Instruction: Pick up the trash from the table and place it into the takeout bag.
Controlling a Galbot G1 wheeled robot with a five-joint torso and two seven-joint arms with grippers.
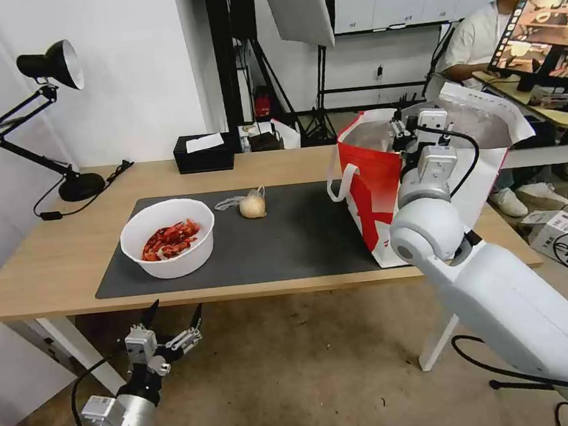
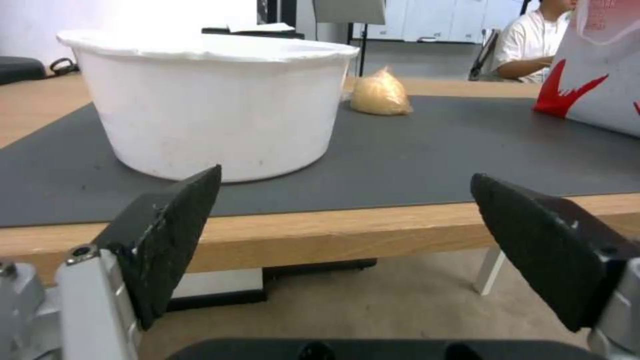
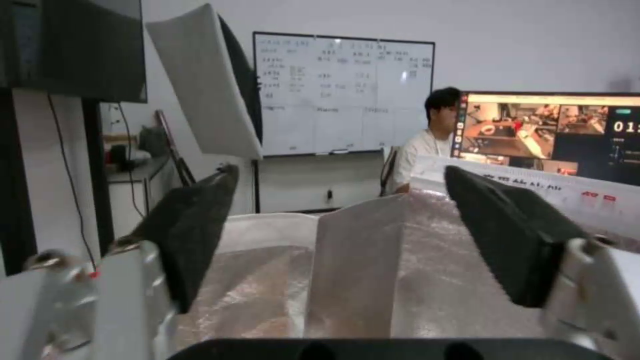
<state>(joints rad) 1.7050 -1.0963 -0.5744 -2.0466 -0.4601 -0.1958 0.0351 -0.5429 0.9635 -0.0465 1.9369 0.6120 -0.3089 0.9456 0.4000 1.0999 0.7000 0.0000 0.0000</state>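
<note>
The bowl [image 1: 168,239] and bun [image 1: 253,206] wait mid-frame. The right gripper [image 3: 340,240], wide and empty, hangs over the bag [image 1: 372,192]; the left gripper [image 1: 174,319], wide too, sits lower left.

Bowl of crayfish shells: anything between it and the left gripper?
Nothing visible. The left gripper hangs open below the table edge, with the bowl of crayfish shells straight ahead on the mat. Only the table edge lies between them.

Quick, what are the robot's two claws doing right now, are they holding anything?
Left gripper: open, empty, below the table's front edge, facing the bowl.
Right gripper: open, empty, at the mouth of the takeout bag.
</note>
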